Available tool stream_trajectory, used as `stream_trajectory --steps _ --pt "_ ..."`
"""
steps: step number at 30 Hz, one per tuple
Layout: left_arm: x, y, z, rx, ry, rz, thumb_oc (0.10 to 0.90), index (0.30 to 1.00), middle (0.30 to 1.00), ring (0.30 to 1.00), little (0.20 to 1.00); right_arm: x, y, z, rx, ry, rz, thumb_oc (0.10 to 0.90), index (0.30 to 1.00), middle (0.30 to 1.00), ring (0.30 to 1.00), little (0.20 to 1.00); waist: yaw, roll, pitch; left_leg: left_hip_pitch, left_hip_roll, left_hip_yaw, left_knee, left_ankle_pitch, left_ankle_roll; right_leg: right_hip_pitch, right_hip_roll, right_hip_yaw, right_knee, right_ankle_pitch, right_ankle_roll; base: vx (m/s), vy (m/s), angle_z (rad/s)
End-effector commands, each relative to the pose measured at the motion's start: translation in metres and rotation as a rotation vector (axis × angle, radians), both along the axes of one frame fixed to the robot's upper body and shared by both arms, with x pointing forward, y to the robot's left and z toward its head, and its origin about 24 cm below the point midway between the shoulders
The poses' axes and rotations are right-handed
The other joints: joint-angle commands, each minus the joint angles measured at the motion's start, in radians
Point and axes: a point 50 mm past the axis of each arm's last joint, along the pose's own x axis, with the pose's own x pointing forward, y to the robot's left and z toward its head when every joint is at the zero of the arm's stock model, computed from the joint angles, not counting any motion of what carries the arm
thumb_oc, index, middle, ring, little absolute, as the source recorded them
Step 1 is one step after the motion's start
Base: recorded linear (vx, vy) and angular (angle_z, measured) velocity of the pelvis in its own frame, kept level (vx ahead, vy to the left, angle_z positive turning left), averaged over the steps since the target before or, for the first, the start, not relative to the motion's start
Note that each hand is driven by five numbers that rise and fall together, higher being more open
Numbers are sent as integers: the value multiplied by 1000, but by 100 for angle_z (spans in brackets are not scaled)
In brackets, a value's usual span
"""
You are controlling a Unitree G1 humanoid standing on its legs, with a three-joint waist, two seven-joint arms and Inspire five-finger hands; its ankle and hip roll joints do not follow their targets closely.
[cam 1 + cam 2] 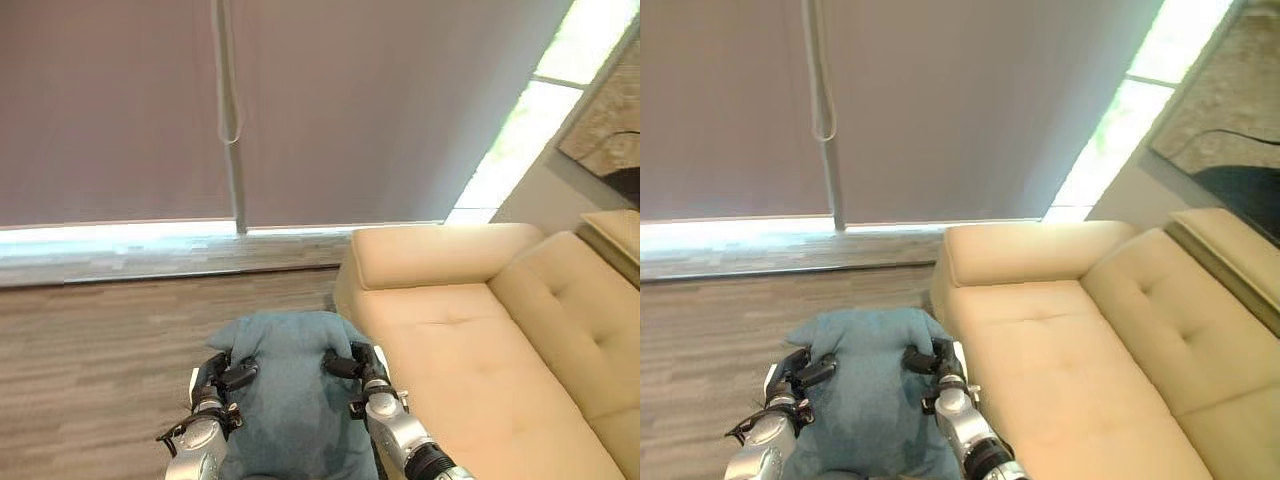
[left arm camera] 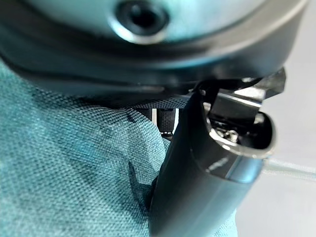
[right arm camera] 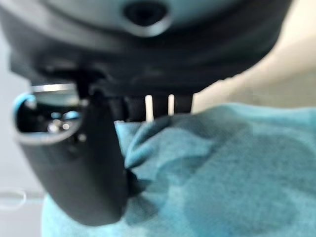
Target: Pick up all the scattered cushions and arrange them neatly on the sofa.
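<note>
- Wood floor [image 1: 90, 350] is running beneath closed grey blinds [image 1: 400, 110].
- Left hand [image 1: 222, 377] and right hand [image 1: 352, 365] are clutching the teal cushion [image 1: 285, 385] at opposite edges.
- The beige sofa [image 1: 470, 370] is lying just beside the cushion, nearer the right hand.

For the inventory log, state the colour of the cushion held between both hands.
Teal-blue woven fabric cushion, plain, no pattern; the left wrist view shows the weave best.

1. Left hand [image 1: 222, 377]: dark, segmented fingers and thumb on a black wrist collar.
2. Right hand [image 1: 356, 367]: same dark build, joined to a silver-grey forearm with a ribbed black ring.
3. Wrist views: glossy black thumb housing, exposed metal parts inside, and a round recessed screw hole.
</note>
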Motion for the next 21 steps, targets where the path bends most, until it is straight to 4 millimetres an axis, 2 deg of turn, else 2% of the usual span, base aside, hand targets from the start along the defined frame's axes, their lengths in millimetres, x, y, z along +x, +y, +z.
stream_trajectory --steps 1,3,5,6,7,9,14,15,16,17,18,19,20,21 --pt "35 -96 41 -213 -266 -247 400 300 300 300 300 34 64 82 292 -365 93 400 300 300 300 300 -50 21 -56 86 -18 29 -51 -96 -24 -24 2 -108 -94 80 34 87 53 -90" --pt "36 -94 42 -204 -271 -236 400 300 300 300 300 32 56 76 277 -356 67 400 300 300 300 300 -62 23 -64 118 -28 74 -76 -110 -26 -16 24 -162 -146 84 24 107 13 -64" --pt "36 -94 42 -201 -275 -231 400 300 300 300 300 31 47 71 266 -347 39 400 300 300 300 300 -79 23 -79 147 -40 104 -103 -120 -26 -21 53 -168 -195 98 13 222 -35 -54" --pt "38 -95 42 -204 -282 -229 400 300 300 300 300 32 37 69 256 -354 13 400 300 300 300 300 -96 35 -87 177 -39 127 -115 -139 -29 -42 60 -164 -204 96 22 225 -39 -58" --pt "38 -96 42 -205 -282 -229 400 300 300 300 300 32 37 69 256 -354 13 400 300 300 300 300 -94 36 -88 177 -39 128 -116 -139 -29 -43 60 -162 -205 96 22 287 -92 -65" --pt "41 -101 43 -202 -290 -245 400 300 300 300 300 30 19 67 249 -365 -45 400 300 300 300 300 -133 44 -104 195 -44 155 -123 -162 -28 -65 80 -120 -215 90 12 254 -128 -57" --pt "43 -111 44 -203 -289 -290 400 300 300 300 300 31 6 66 236 -374 -76 400 300 300 300 300 -166 51 -127 205 -26 178 -58 -224 -48 -62 116 -49 -224 60 -20 203 -132 -34" --pt "43 -112 43 -202 -286 -297 400 300 300 300 300 30 4 66 233 -377 -73 400 300 300 300 300 -175 48 -138 201 -15 188 -6 -251 -71 -48 135 -28 -244 49 -35 224 -267 -11" --pt "43 -113 43 -206 -285 -301 400 300 300 300 300 32 4 70 235 -392 -69 400 300 300 300 300 -181 29 -142 165 3 213 105 -266 -96 -33 146 -15 -272 58 -61 314 -446 -15" --pt "43 -110 44 -198 -287 -301 400 300 300 300 300 35 4 74 236 -406 -65 400 300 300 300 300 -175 11 -140 86 95 224 355 -208 -150 16 186 15 -303 50 -88 221 -368 -22" --pt "43 -110 44 -198 -287 -301 400 300 300 300 300 35 4 74 236 -406 -65 400 300 300 300 300 -176 15 -141 78 103 221 368 -214 -152 15 192 13 -306 51 -90 247 -340 -34" --pt "44 -108 45 -190 -292 -299 400 300 300 300 300 36 5 78 245 -419 -61 400 300 300 300 300 -165 14 -131 24 120 171 511 -169 -163 27 214 41 -311 47 -111 172 -151 -46" --pt "42 -106 43 -181 -285 -298 400 300 300 300 300 35 5 79 259 -422 -66 400 300 300 300 300 -148 5 -123 -79 84 66 604 -166 -141 51 235 82 -329 24 -128 171 -148 -58" --pt "42 -106 43 -181 -285 -298 400 300 300 300 300 35 5 79 259 -422 -67 400 300 300 300 300 -153 1 -128 -85 78 64 600 -160 -139 46 230 78 -329 26 -127 238 -19 -64"
